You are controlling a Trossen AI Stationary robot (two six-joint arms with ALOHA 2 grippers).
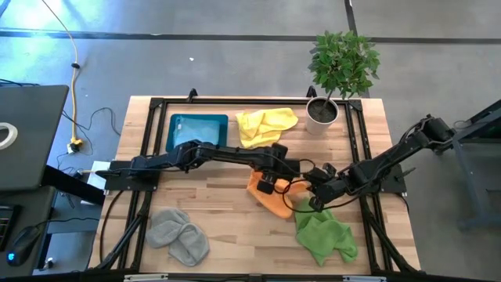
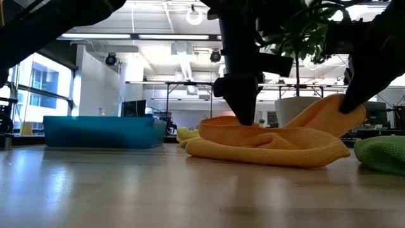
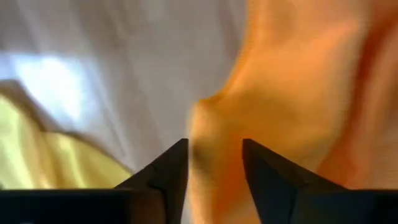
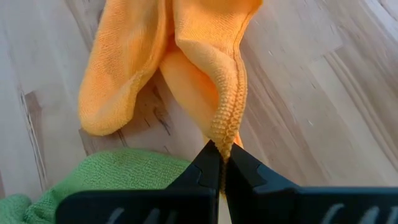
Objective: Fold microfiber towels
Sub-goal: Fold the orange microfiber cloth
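High view: orange towel (image 1: 275, 197) lying mid-table between both grippers, left gripper (image 1: 267, 186) at its inner end, right gripper (image 1: 318, 203) at its outer edge. Low view: towel bunching, one corner being lifted. Left wrist view: fingers spread, straddling orange cloth. Right wrist view: right gripper pressed together, pinching the hem.

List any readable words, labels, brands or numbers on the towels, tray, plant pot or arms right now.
None can be read in any view.
Orange microfiber towel: plain weave and stitched hem, no tag showing.
Dark teal rectangular tray: no print visible.
White plant pot: no marking visible.
Right gripper and left gripper: plain dark fingers.
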